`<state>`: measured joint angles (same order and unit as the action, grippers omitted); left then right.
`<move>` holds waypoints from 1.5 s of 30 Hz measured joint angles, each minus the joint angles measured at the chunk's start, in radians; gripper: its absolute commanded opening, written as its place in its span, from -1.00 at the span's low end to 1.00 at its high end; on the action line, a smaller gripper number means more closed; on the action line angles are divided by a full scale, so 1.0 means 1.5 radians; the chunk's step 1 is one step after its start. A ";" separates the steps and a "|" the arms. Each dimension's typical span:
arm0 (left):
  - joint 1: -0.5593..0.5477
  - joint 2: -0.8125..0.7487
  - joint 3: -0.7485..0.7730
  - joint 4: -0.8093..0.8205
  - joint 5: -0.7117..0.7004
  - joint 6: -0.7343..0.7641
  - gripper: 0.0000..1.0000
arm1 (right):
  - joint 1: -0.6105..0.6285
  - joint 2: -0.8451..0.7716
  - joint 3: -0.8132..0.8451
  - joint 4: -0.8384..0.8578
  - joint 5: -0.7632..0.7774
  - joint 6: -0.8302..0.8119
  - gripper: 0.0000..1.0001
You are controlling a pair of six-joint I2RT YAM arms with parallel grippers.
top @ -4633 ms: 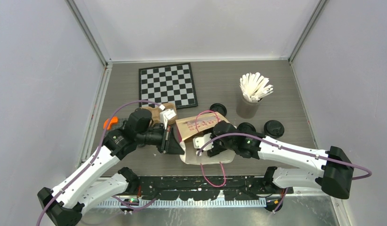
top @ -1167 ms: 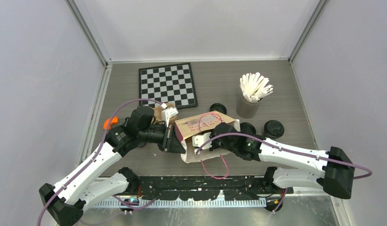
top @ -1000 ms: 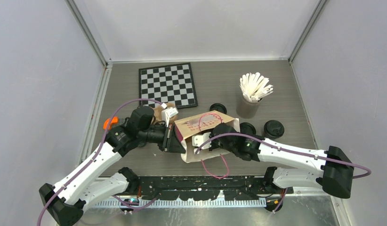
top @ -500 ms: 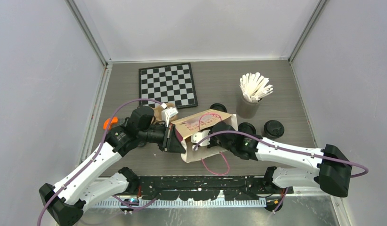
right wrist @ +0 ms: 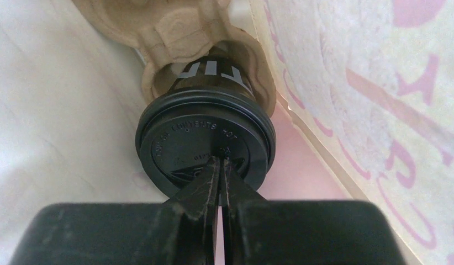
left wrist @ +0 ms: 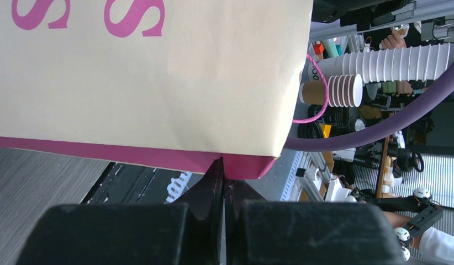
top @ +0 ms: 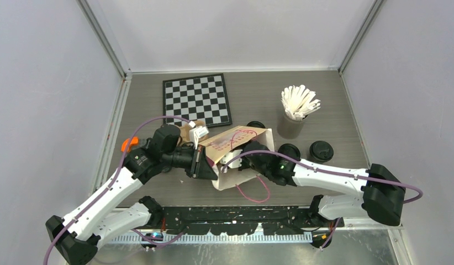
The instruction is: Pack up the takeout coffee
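Observation:
A cream paper bag (top: 242,139) with pink print lies on its side. My left gripper (top: 207,164) is shut on its pink edge (left wrist: 236,164), seen close in the left wrist view with the gripper (left wrist: 223,165) pinching it. My right gripper (top: 229,160) reaches inside the bag. In the right wrist view a black takeout cup (right wrist: 211,70) with its lid (right wrist: 180,141) on sits in a brown pulp tray (right wrist: 175,27). The right gripper (right wrist: 220,161) is shut, its tips touching the lid's centre. Three more black round coffee pieces (top: 256,126) (top: 289,150) (top: 321,150) lie on the table.
A grey cup of white sticks (top: 294,118) stands behind the bag at the right. A chessboard (top: 196,99) lies at the back. A brown item and an orange piece (top: 129,144) are by the left arm. Pink bag handles (top: 257,190) trail toward the near edge.
My right arm has pushed further left into the bag and its jaws have drawn together. The bag's far side has lifted and shifted slightly. The left gripper has held still.

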<state>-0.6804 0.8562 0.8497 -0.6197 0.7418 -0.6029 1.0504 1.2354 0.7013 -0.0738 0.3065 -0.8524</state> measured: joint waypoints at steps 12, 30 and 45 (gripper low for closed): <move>0.000 -0.004 -0.003 0.002 0.001 -0.012 -0.96 | -0.003 0.004 0.005 0.013 0.001 0.025 -0.82; 0.000 -0.002 -0.018 0.038 0.012 -0.032 -0.97 | -0.004 0.038 0.019 0.056 -0.004 0.064 -0.82; 0.000 0.006 -0.019 0.051 0.018 -0.033 -0.98 | -0.004 0.033 0.025 0.044 -0.006 0.098 -0.67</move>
<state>-0.6804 0.8654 0.8207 -0.5434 0.7689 -0.6518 1.0439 1.2854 0.7383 -0.0082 0.2970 -0.7055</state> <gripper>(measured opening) 0.019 0.145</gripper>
